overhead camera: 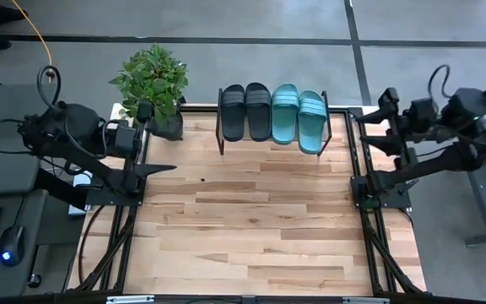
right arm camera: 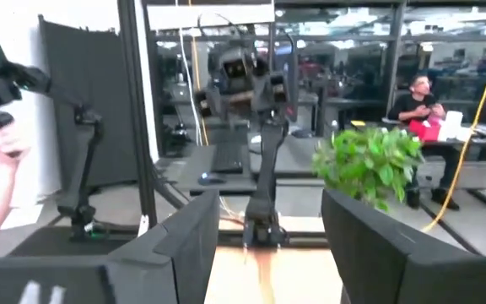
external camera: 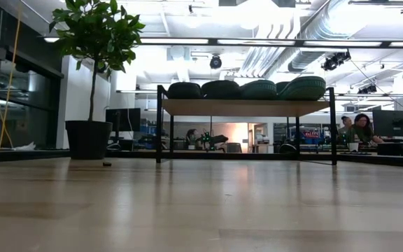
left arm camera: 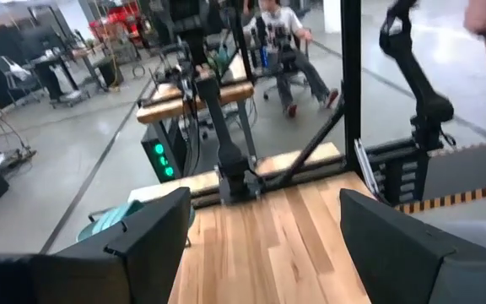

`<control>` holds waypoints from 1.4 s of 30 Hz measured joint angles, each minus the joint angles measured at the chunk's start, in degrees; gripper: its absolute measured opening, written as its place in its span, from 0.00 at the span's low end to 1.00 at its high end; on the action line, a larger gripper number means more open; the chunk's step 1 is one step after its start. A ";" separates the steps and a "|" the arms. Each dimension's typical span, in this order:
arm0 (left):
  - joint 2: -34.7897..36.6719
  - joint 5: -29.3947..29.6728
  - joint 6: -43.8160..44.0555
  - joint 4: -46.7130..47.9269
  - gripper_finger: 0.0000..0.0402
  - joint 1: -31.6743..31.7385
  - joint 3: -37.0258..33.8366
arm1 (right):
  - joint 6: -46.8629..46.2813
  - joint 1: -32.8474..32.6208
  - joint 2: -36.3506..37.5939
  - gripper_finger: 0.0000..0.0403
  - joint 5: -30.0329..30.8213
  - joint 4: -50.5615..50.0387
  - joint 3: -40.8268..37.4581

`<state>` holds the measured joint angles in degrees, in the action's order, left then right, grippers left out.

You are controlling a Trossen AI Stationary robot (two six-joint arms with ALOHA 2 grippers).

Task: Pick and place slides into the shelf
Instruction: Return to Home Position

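1. The room is stretching out wide around the rig: grey concrete floor (overhead camera: 251,21) crossed by dark lines, pipes and bright lights overhead, desks and monitors in the background.
2. The light plank table (overhead camera: 251,219) is lying mostly bare between the two arms.
3. The left arm (overhead camera: 66,135) is sitting folded at the table's left edge and the right arm (overhead camera: 445,127) at its right edge, both well apart from the shelf.
4. The shelf (external camera: 243,106) is standing at the table's far edge, on thin black legs.
5. A potted plant (overhead camera: 152,80) is standing just beside the shelf, on the left arm's side.
6. All four slides are lying side by side on the shelf top: the black pair (overhead camera: 245,111) nearer the plant, the teal pair (overhead camera: 299,116) nearer the right arm.
7. The left gripper (left arm camera: 261,203) is gaping wide, carrying nothing.
8. The right gripper (right arm camera: 270,203) is about half open, with nothing between its fingers.
9. A person (external camera: 360,129) is sitting at a desk beyond the table, and a hand (right arm camera: 2,139) is gripping a dark device near the right arm.
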<state>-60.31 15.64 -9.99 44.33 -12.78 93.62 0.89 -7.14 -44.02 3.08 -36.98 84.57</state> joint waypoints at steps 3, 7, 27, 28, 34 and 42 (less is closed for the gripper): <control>1.73 0.05 -0.08 -2.78 0.71 0.00 -3.08 | 0.02 -0.01 2.05 0.50 0.29 2.04 -4.90; 4.46 0.13 -0.75 -6.28 0.71 0.00 -8.00 | 0.09 -0.02 3.82 0.50 0.21 5.50 -9.55; 18.59 3.61 -2.61 -29.03 0.71 0.04 -37.35 | 2.57 -0.02 6.81 0.50 -0.67 20.77 -27.08; 19.06 4.59 -2.59 -30.58 0.71 0.04 -38.81 | 2.57 -0.01 7.42 0.50 -0.67 21.71 -27.95; 21.99 6.05 -2.19 -34.71 0.71 0.07 -45.59 | 2.31 -0.02 12.22 0.50 -0.69 22.68 -32.78; 23.91 5.99 -0.91 -39.94 0.71 1.10 -52.06 | 0.85 0.00 19.64 0.50 -0.73 26.05 -41.78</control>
<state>-36.40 21.63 -10.89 4.39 -11.68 41.56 1.74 -7.14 -24.39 2.35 -10.93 42.79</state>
